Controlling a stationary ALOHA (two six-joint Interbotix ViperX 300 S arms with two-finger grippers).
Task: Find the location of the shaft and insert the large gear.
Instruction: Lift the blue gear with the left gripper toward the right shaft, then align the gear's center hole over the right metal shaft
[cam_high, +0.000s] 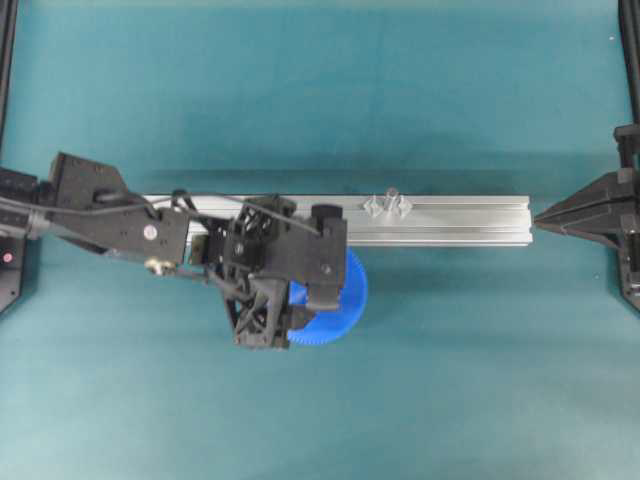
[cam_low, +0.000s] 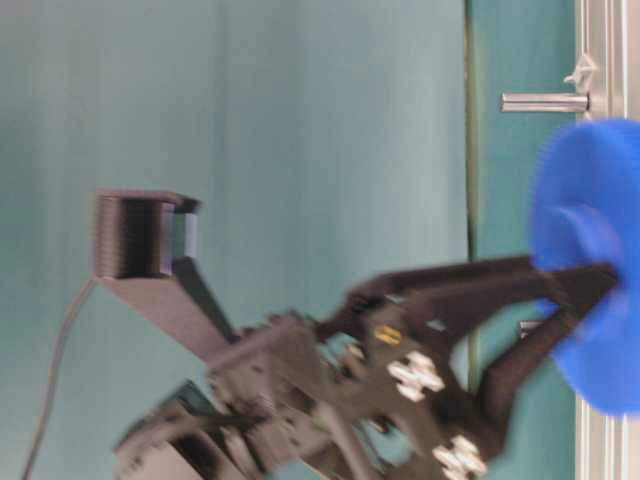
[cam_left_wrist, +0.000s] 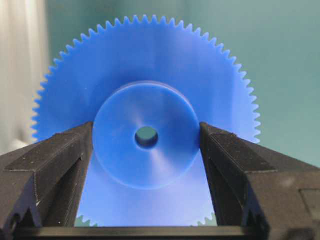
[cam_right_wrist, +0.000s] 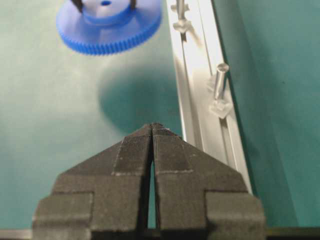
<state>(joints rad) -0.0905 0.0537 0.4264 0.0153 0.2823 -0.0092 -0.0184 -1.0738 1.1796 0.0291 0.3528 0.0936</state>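
Observation:
The large gear (cam_left_wrist: 150, 65) is a bright blue toothed disc, and my left gripper (cam_left_wrist: 146, 145) is shut on its raised hub, one black finger (cam_left_wrist: 65, 160) on each side. In the overhead view the gear (cam_high: 352, 290) hangs just in front of the rail, partly hidden under the left gripper (cam_high: 312, 295). From the right wrist view the gear (cam_right_wrist: 107, 25) floats above its shadow on the mat. The shaft (cam_high: 391, 203) stands on the rail to the gear's right, a thin grey pin (cam_right_wrist: 220, 80) on a clear bracket. My right gripper (cam_right_wrist: 152, 127) is shut and holds nothing.
A long grooved aluminium rail (cam_high: 460, 222) lies across the teal mat (cam_high: 450, 380). The right gripper (cam_high: 548, 220) rests at the rail's right end. Another small pin with a bracket (cam_right_wrist: 180, 17) stands farther along the rail, near the gear.

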